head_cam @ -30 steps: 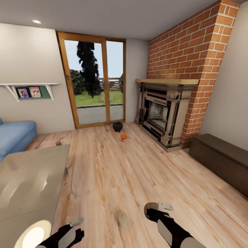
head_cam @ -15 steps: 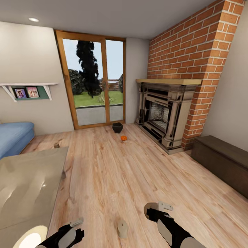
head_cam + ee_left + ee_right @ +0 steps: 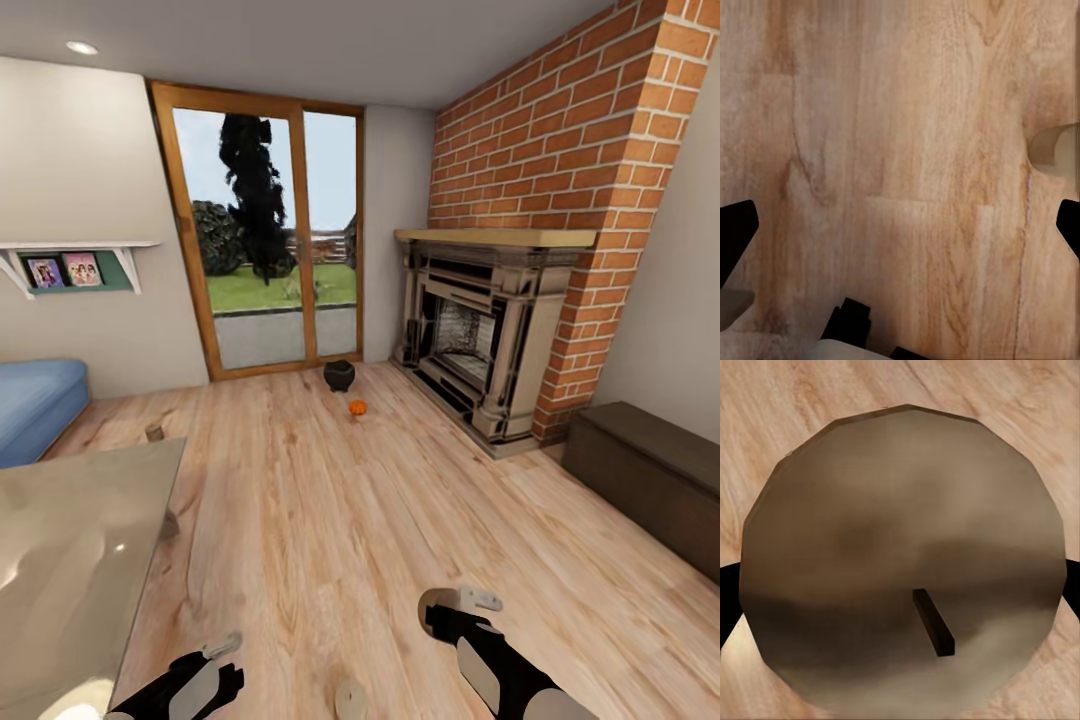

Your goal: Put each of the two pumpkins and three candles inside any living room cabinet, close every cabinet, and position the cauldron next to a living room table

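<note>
The black cauldron [image 3: 339, 375] stands on the wood floor by the glass door, with one orange pumpkin [image 3: 357, 407] just in front of it. My right gripper [image 3: 448, 612] is shut on a cream candle [image 3: 900, 547]; in the right wrist view its round top and dark wick sit between the fingers. A second candle [image 3: 350, 698] stands on the floor between my arms, also at the edge of the left wrist view [image 3: 1054, 146]. My left gripper [image 3: 215, 660] hangs open over bare floor. The dark cabinet [image 3: 650, 470] lies at the right, closed. The grey table [image 3: 70, 560] is at the left.
A brick fireplace [image 3: 480, 340] fills the far right corner. A blue sofa [image 3: 35, 405] sits at the far left under a wall shelf [image 3: 75, 265]. A small tan stub [image 3: 153, 432] stands on the floor past the table's corner. Open floor stretches ahead.
The whole view has shifted as the robot rolls forward: the table and sofa slide left, the floor candle drops to the lower edge. Both arms keep their pose.
</note>
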### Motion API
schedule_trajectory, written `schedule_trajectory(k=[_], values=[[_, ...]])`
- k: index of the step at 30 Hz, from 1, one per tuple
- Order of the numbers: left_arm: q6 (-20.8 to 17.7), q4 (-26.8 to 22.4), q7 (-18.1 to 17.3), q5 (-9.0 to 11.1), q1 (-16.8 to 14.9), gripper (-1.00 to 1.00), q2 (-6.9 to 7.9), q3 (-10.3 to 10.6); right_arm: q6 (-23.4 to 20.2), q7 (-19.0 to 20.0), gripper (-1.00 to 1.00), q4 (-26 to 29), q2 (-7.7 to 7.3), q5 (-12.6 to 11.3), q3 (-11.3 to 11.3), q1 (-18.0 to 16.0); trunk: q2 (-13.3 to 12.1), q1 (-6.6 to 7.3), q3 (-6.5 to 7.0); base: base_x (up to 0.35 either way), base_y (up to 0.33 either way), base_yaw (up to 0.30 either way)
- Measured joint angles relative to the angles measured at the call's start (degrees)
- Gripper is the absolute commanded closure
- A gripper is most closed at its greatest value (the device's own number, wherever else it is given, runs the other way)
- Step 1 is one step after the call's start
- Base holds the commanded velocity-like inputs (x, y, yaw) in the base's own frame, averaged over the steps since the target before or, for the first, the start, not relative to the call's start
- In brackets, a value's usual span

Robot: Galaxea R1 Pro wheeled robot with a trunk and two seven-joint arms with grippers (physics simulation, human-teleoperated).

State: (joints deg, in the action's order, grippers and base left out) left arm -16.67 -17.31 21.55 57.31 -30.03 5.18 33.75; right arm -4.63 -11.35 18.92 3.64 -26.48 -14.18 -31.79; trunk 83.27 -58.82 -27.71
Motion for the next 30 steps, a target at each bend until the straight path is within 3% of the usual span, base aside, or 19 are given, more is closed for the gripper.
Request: schedule_trajectory(k=[12,19,30], values=[[0.0,0.0,0.0,0.0,0.0,-1.00,-0.05,0.0,0.0,0.0,1.00,0.0,0.03,0.0,0.0,0.0,0.0,0.00,0.00,0.283,-0.001,0.033],[0.0,0.0,0.0,0.0,0.0,-1.00,-0.06,0.0,0.0,0.0,1.00,0.0,0.01,0.0,0.0,0.0,0.0,-0.03,0.00,0.052,0.000,0.197],[0.0,0.0,0.0,0.0,0.0,-1.00,-0.18,0.0,0.0,0.0,1.00,0.0,0.00,0.1,0.0,0.0,0.0,-0.03,0.00,0.120,-0.077,0.020]])
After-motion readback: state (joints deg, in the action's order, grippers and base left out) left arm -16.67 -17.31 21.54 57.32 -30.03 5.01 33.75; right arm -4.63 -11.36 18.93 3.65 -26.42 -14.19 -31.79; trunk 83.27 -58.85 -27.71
